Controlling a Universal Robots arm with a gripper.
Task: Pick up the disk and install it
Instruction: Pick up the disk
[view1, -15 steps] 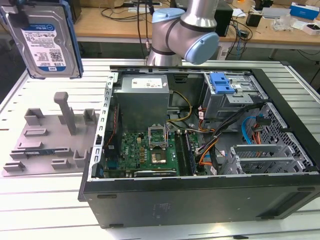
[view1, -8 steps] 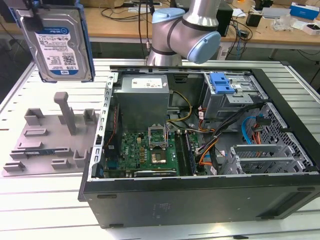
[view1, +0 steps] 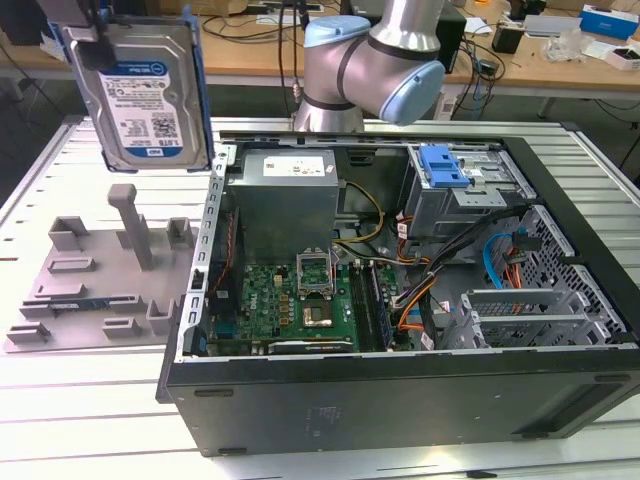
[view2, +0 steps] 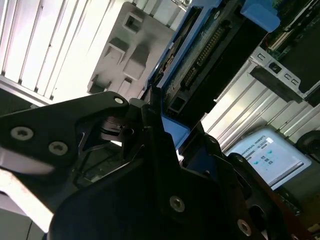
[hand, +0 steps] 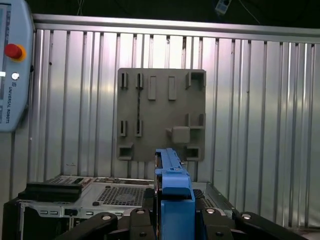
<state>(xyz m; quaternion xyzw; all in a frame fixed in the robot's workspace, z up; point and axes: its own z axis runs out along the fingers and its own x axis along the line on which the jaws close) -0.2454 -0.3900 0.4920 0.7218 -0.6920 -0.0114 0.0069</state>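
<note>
Holding flat silver blue-framed disk (view1: 150, 100) upright above grey plastic fixture (view1: 95, 290); black claw (hand: 173, 217) clamped on its edge, likely for clearance.

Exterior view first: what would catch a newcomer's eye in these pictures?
The disk, silver in a bright blue bracket, hangs in the air at the exterior view's upper left, clamped in the jaws of the gripper, over a grey fixture plate. The open computer case takes up the middle and the exterior view's right, its green motherboard and grey power-supply box laid bare.
</note>
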